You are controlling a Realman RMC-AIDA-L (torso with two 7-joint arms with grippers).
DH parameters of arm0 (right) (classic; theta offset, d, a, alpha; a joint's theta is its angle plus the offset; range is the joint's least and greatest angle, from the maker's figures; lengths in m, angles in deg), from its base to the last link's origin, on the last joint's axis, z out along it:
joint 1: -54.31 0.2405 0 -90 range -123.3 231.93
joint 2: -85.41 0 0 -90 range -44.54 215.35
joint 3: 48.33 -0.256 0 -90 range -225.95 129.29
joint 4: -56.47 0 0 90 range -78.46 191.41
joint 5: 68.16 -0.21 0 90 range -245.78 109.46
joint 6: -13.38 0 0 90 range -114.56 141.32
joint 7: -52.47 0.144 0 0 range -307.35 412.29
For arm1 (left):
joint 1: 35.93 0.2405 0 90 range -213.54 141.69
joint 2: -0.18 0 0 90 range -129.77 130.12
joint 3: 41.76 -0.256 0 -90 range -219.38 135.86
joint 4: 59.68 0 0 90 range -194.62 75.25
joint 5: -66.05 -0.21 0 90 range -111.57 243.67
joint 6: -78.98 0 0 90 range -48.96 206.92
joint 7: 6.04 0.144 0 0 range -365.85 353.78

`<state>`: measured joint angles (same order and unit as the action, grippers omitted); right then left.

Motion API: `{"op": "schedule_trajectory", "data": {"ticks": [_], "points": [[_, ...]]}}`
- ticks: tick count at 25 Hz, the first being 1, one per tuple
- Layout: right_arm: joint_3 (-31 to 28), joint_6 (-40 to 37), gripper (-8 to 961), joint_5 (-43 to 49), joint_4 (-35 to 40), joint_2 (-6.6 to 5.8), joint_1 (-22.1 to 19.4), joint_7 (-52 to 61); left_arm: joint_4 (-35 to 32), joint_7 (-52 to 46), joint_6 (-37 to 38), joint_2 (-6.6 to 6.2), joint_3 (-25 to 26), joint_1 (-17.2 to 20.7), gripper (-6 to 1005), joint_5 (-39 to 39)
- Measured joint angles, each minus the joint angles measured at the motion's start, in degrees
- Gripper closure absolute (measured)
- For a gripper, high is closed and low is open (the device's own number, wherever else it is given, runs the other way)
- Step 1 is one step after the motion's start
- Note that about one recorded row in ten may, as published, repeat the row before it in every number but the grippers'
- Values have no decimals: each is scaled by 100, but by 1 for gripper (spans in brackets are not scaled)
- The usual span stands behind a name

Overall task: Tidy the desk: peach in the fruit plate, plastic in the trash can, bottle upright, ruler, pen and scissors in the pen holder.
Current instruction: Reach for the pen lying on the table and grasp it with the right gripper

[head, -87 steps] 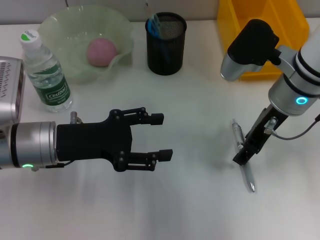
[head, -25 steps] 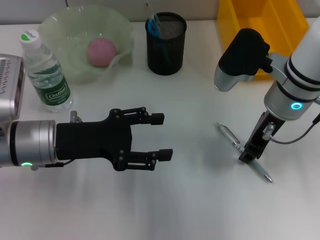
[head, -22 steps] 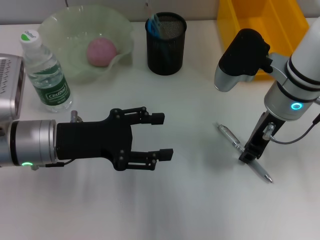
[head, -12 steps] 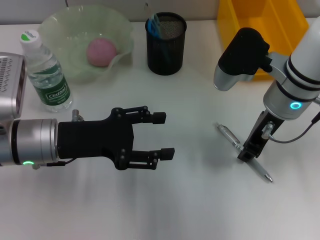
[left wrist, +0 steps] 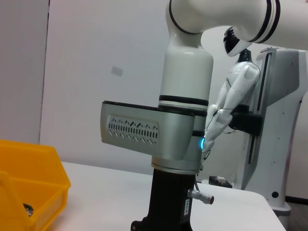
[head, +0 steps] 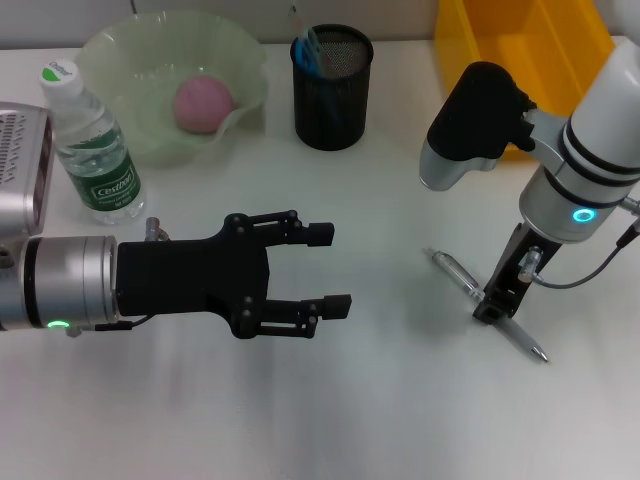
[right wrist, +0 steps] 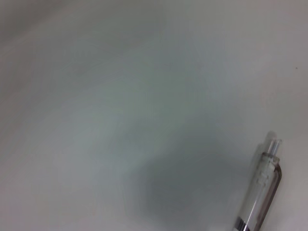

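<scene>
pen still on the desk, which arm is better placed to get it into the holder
Right. Its end effector stands directly over the pen on the desk. The left end effector hovers open mid-desk, farther away.

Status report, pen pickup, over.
Right end effector down on the pen, which lies flat on the desk. Left end effector open, hovering mid-desk. Path to pen holder unobstructed.
</scene>
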<state>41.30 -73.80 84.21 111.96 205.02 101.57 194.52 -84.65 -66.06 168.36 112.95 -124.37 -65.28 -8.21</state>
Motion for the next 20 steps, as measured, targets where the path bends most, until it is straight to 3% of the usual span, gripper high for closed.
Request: {"op": "schedule_trajectory", "data": {"ticks": [9,20], "points": [[43,9,685,-15,-4,0,11,11,-22,-9,0,-9,0,1,243,0],[37,10,788,-15,-36,0,30,15,-54,-13,0,-18,0,0,246,0]]}}
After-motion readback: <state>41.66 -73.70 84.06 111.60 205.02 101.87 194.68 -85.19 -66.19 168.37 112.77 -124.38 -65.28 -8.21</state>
